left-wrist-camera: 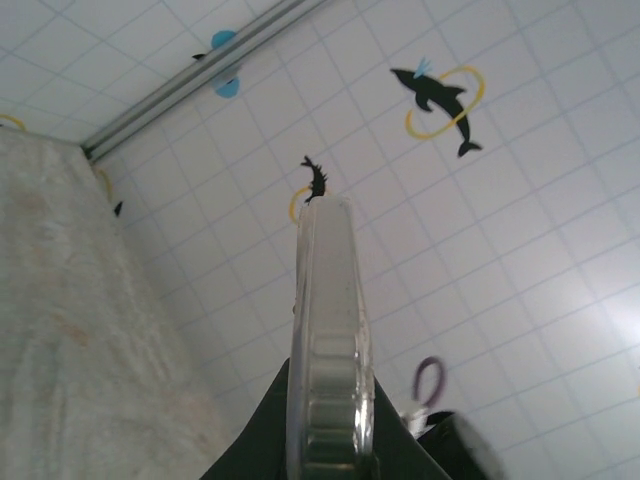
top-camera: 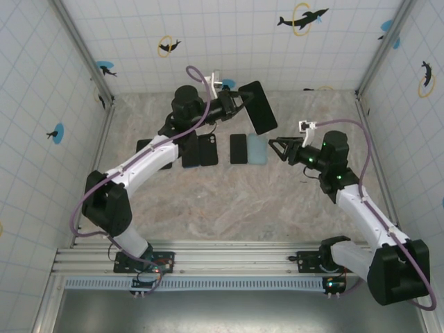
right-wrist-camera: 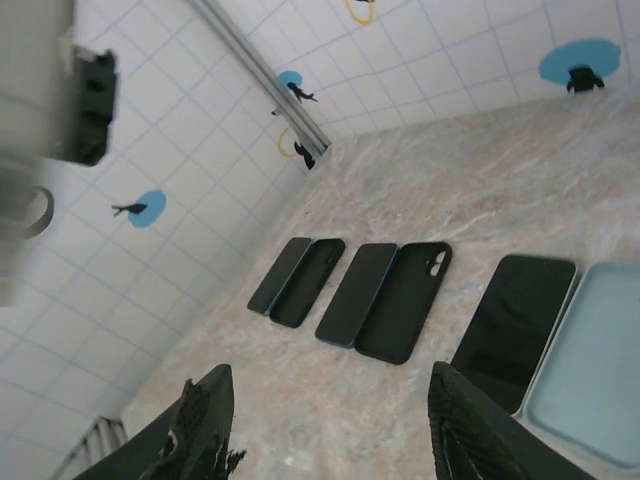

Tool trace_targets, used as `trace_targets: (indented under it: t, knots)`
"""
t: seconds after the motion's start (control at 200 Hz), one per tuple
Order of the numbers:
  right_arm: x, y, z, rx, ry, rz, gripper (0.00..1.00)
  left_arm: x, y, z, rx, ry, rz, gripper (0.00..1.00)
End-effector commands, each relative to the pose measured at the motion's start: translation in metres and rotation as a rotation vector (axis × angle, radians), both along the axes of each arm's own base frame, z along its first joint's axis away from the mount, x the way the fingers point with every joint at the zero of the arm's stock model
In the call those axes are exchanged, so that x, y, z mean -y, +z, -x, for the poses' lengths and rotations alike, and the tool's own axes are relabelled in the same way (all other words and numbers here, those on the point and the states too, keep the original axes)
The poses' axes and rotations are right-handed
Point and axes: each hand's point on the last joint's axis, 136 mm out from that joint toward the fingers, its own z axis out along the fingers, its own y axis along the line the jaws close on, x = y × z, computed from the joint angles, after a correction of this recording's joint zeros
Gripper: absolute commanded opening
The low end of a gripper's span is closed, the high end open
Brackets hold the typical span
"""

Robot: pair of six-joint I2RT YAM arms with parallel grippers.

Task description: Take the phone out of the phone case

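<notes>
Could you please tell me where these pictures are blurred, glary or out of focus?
Left wrist: the held phone, edge-on and very close, looks soft; the wall washes out bright at lower right. Right wrist: a pale shape at upper left is out of focus, while the row of phones is crisp. Top external: evenly lit, sharp.

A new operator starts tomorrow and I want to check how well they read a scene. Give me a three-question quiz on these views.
1. True or false: the right gripper is shut.
2. Which one holds the raised phone? A. left gripper B. right gripper
3. Fill in: the case nearest the right gripper is light ____.
Key: 1 false; 2 A; 3 blue.
</notes>
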Motion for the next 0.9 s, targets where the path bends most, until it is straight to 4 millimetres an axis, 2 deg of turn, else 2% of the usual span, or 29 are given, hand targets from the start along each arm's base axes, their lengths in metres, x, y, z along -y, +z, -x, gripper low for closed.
trace_targets:
  t: [0.0,0.155,0.325,0.45,0.681,0.896]
  knots:
    - [-0.007,0.018,0.017,0.226,0.148,0.152,0.55,-0.008,0.021,0.026,0.303,-0.095,-0.084,0.00]
    - [-0.023,0.001,0.033,0.322,0.340,0.310,0.56,-0.012,0.010,0.049,0.523,-0.199,-0.176,0.00]
    - [-0.039,0.004,0.037,0.394,0.455,0.335,0.57,-0.022,0.015,0.069,0.673,-0.255,-0.183,0.00]
    - [-0.052,0.003,0.043,0.424,0.549,0.311,0.50,-0.031,0.020,0.076,0.692,-0.306,-0.161,0.00]
    - [-0.072,0.016,0.049,0.512,0.618,0.260,0.40,-0.036,0.009,0.081,0.698,-0.354,-0.176,0.00]
    - [-0.077,0.015,0.048,0.498,0.639,0.232,0.34,-0.036,0.010,0.083,0.698,-0.367,-0.167,0.00]
